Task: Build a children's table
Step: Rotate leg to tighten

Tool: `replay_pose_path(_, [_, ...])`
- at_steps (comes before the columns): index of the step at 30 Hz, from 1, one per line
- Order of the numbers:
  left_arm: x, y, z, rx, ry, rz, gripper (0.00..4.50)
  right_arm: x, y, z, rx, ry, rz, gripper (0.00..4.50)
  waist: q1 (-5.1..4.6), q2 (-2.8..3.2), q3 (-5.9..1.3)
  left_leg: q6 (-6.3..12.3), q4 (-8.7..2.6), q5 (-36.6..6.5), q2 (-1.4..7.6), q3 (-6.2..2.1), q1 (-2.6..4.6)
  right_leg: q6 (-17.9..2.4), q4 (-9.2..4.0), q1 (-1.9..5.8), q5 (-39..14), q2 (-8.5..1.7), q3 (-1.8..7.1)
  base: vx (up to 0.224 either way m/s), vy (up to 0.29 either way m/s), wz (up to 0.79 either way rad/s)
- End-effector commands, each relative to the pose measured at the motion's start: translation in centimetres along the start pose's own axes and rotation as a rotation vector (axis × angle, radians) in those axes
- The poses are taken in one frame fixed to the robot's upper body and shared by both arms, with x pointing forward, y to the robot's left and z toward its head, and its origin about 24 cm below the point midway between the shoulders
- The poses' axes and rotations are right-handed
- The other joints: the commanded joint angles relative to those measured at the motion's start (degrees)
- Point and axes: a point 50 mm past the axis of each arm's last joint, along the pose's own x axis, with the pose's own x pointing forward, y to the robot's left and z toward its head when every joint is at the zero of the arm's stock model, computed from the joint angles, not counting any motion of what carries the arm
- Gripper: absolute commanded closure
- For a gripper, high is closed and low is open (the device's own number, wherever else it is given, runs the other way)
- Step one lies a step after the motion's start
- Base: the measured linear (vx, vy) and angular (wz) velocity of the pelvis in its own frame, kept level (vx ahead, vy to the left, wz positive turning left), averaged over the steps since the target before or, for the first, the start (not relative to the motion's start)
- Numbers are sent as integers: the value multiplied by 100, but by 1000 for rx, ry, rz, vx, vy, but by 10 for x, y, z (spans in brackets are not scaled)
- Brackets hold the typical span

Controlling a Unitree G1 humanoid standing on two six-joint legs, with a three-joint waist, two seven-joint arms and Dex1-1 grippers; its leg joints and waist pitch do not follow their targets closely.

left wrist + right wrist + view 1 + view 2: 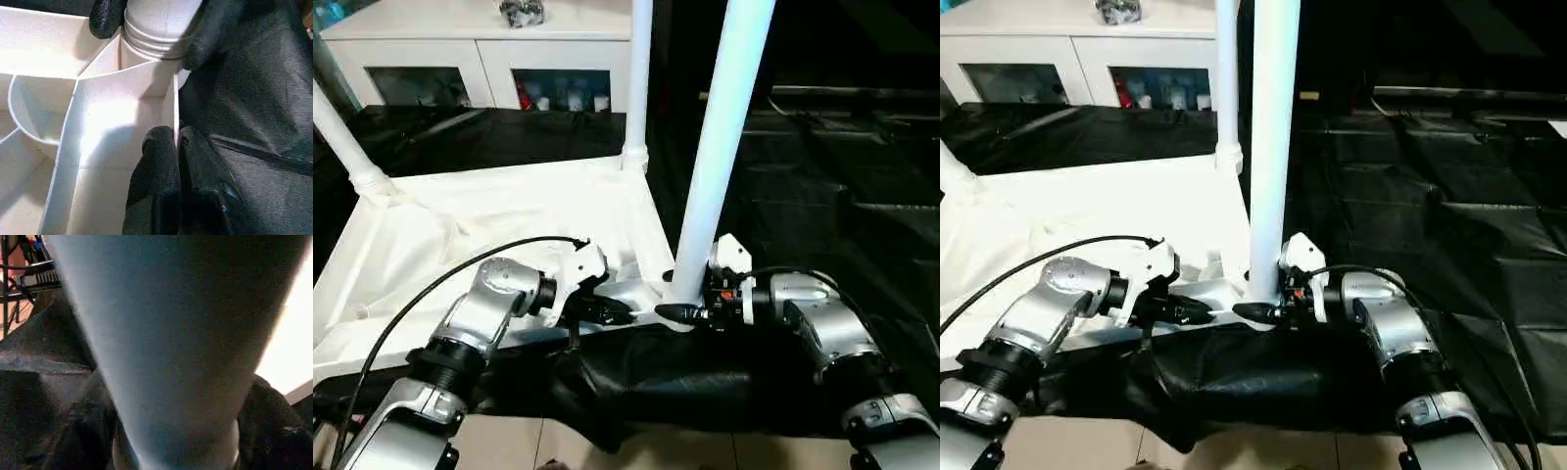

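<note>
The children's table lies upside down: its white tabletop (pixel 460 225) shows a ribbed underside. Three white legs stand in corner sockets: one at the far left (pixel 342 137), one at the back (pixel 637 88), and one at the near right corner (pixel 722 147). My right gripper (pixel 690 305) is closed around the base of the near right leg (pixel 156 24), a black finger (pixel 210 29) on each side. My left gripper (pixel 617 313) is shut on the tabletop's thin rim (pixel 175 117) just beside that corner, with its fingers (pixel 156 186) pinching the wall.
A black cloth (pixel 822 166) covers the work surface under and to the right of the tabletop. A white glass-door cabinet (pixel 480 59) stands behind. A black cable (pixel 431 284) arcs over my left forearm. Beige floor (pixel 636 450) shows at the near edge.
</note>
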Motion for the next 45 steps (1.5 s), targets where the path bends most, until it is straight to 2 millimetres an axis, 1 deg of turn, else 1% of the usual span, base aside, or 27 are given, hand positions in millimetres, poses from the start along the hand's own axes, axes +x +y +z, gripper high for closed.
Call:
replay_pose_path(1, [17,-5,18,55,-54,-43,450,25,18,4,-17,-4,153,174,-12,-50,-346,435,-368,-1021,126,6,31,-1283,-451,311,-1189,-395,247,0,0,0])
replay_pose_path(6, [24,1,23,33,-81,48,450,31,13,6,28,-31,52,182,-16,-53,-331,368,-376,-1141,122,6,59,-1226,-485,293,-1441,-397,252,0,0,0])
replay_pose_path(8, [30,8,28,7,-96,130,450,37,6,4,67,-39,-68,183,-47,-66,-306,304,-383,-1186,101,9,44,-1164,-508,282,-1638,-391,254,0,0,0])
replay_pose_path(9, [33,12,31,-6,-103,175,450,42,0,3,80,-31,-164,183,-50,-83,-321,269,-382,-1212,96,1,57,-1089,-525,291,-1801,-401,252,0,0,0])
replay_pose_path(10, [36,14,33,-14,-108,200,450,44,-4,1,90,-22,-217,183,-62,-78,-317,243,-383,-1201,88,-5,48,-1060,-522,286,-1862,-403,251,0,0,0])
replay_pose_path(12, [45,21,42,-45,-124,298,450,52,-17,-3,132,0,-438,184,-115,-60,-311,82,-395,-1297,72,-26,63,-964,-553,268,-2199,-408,233,0,0,0])
replay_pose_path(13, [45,22,42,-46,-124,301,450,52,-17,-3,134,0,-444,184,-143,-67,-323,75,-390,-1285,67,-30,61,-980,-550,277,-2106,-412,241,0,0,0])
replay_pose_path(15, [51,25,48,-65,-132,357,450,57,-25,-1,223,-27,-575,184,-182,-60,-333,153,-388,-1214,71,-27,21,-1053,-521,296,-1776,-404,250,0,0,0])
replay_pose_path(16, [54,27,51,-72,-137,383,450,59,-28,0,269,-39,-634,184,-190,-56,-349,189,-378,-1111,61,-23,14,-1078,-507,310,-1601,-395,243,0,0,0])
replay_pose_path(17, [57,27,53,-76,-139,401,450,62,-30,1,312,-49,-685,184,-192,-54,-356,203,-364,-1076,58,-15,31,-1111,-512,292,-1556,-397,248,0,0,0])
replay_pose_path(18, [58,28,54,-76,-138,413,450,63,-32,1,333,-53,-711,184,-188,-54,-374,229,-352,-944,58,-15,17,-1175,-485,314,-1338,-403,254,0,0,0])
replay_pose_path(19, [60,28,55,-74,-139,420,450,65,-32,4,308,-54,-720,184,-170,-44,-377,280,-345,-858,67,-10,19,-1237,-470,313,-1094,-396,250,0,0,0])
replay_pose_path(21, [60,28,55,-74,-139,420,450,65,-32,4,308,-54,-720,184,-164,-53,-389,366,-337,-759,65,-2,1,-1311,-434,337,-764,-389,243,0,0,0])
replay_pose_path(23, [60,28,55,-74,-139,420,450,65,-32,4,308,-54,-720,184,-160,-53,-383,441,-336,-739,65,3,-2,-1361,-431,345,-666,-393,240,0,0,0])
replay_pose_path(27, [60,28,55,-74,-139,420,450,65,-32,4,308,-54,-720,184,-162,-54,-358,407,-353,-964,76,6,17,-1328,-470,337,-1047,-403,241,0,0,0])
replay_pose_path(28, [62,28,56,-72,-142,419,450,68,-32,6,280,-57,-724,184,-153,-1,-365,381,-352,-958,75,-3,18,-1318,-461,340,-1048,-408,243,0,0,0])
replay_pose_path(29, [62,28,56,-72,-142,419,450,68,-32,6,280,-57,-724,184,-166,-18,-362,375,-355,-970,78,2,12,-1313,-475,331,-1045,-406,243,0,0,0])
replay_pose_path(30, [60,23,52,-51,-140,357,450,67,-32,12,231,-79,-664,184,-169,-67,-365,364,-357,-979,74,3,11,-1312,-472,341,-1043,-400,240,0,0,0])
replay_pose_path(31, [57,19,48,-34,-130,294,450,64,-31,18,186,-102,-584,184,-161,-44,-362,385,-352,-997,72,3,5,-1320,-465,340,-1079,-407,243,0,0,0])
replay_pose_path(32, [56,17,47,-27,-127,272,450,63,-30,19,169,-111,-547,184,-159,-53,-368,404,-357,-1002,77,-11,-6,-1325,-457,363,-1048,-414,238,0,0,0])
replay_pose_path(34, [52,14,43,-11,-117,219,450,59,-26,22,123,-126,-446,184,-179,-48,-382,544,-337,-808,87,-2,-30,-1408,-416,370,-633,-410,248,0,0,0])
replay_pose_path(35, [50,12,41,-6,-111,198,450,57,-23,23,100,-129,-398,184,-175,-30,-377,562,-338,-788,89,-2,-14,-1432,-419,359,-595,-404,244,0,0,0])
replay_pose_path(36, [47,11,38,4,-102,169,450,52,-19,23,59,-127,-318,184,-145,-37,-383,628,-323,-776,95,10,10,-1461,-412,364,-479,-391,243,0,0,0])
replay_pose_path(37, [44,10,36,11,-95,144,450,48,-15,23,27,-118,-259,184,-120,-35,-374,679,-328,-730,107,13,-6,-1494,-399,373,-366,-391,242,0,0,0])
replay_pose_path(40, [39,8,33,23,-86,109,450,41,-12,21,-4,-103,-210,184,-121,-25,-366,613,-339,-913,118,17,18,-1534,-410,340,-574,-392,227,0,0,0])
replay_pose_path(42, [37,7,33,32,-84,89,450,37,-12,20,-22,-93,-201,184,-105,-28,-339,501,-357,-1154,121,10,32,-1418,-457,332,-1068,-404,237,0,0,0])
replay_pose_path(45, [31,7,32,44,-80,73,450,30,-14,16,-25,-77,-202,184,-117,-23,-340,414,-368,-1214,119,2,37,-1363,-471,319,-1257,-405,242,0,0,0])
